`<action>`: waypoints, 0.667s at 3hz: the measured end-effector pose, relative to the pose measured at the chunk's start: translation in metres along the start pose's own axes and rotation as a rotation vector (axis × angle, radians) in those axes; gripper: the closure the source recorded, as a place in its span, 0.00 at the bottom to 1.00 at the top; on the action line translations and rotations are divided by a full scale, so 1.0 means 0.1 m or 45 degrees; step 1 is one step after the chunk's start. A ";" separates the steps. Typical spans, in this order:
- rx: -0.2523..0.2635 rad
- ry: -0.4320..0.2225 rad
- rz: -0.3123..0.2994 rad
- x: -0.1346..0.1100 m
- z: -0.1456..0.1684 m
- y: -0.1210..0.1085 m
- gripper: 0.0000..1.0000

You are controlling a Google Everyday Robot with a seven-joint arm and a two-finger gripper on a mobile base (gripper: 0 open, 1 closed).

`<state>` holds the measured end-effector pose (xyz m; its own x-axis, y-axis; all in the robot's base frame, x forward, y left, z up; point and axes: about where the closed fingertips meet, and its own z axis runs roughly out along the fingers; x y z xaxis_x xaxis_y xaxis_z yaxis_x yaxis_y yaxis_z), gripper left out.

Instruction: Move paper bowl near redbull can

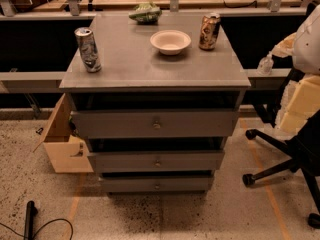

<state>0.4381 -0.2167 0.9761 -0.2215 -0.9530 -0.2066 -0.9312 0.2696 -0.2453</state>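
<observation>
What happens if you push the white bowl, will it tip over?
The paper bowl looks thin and light, so it would probably slide easily on the smooth tabletop. It sits wide and low, so tipping seems unlikely; its thin rim might bend if squeezed. The tool is in view at the right edge.

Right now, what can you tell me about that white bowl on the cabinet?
The paper bowl is small, round and shallow, cream-white, with a thin flared rim, and looks like plain paper. It sits upright and empty on the grey cabinet top, toward the back right. A gold-brown can stands close on its right, not touching; the redbull can is far off near the left edge. Only the top touches it; the gripper is in view at the right edge.
</observation>
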 end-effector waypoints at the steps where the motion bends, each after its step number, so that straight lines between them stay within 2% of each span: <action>1: 0.000 0.000 0.000 0.00 0.00 0.00 0.00; 2: 0.073 -0.025 -0.004 -0.02 -0.01 -0.05 0.00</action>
<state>0.4427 -0.2164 0.9788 -0.2126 -0.9510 -0.2245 -0.9134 0.2751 -0.3000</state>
